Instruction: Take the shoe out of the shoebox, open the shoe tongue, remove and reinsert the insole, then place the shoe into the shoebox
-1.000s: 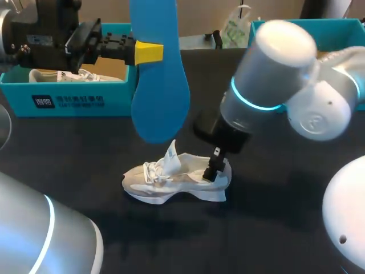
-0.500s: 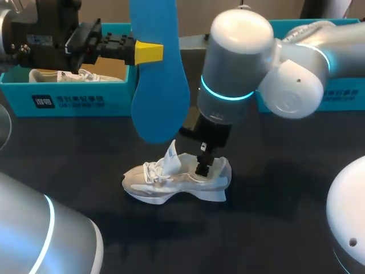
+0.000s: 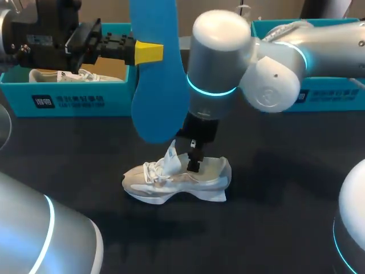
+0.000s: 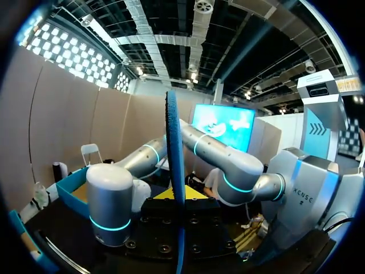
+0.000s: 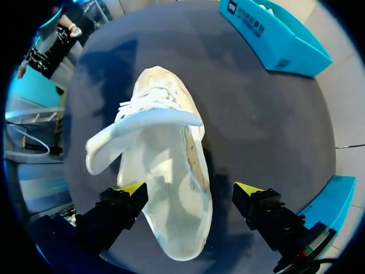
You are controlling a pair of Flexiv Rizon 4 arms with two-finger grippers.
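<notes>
While the insole [image 3: 159, 74] is pinched in the left gripper [image 4: 177, 197] and the right gripper [image 5: 191, 191] is spread over the shoe [image 5: 165, 160], toe-first reinsertion is called for.

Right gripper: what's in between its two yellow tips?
The white shoe: its heel end lies between the open fingers of the right gripper, as the right wrist view shows.
</notes>
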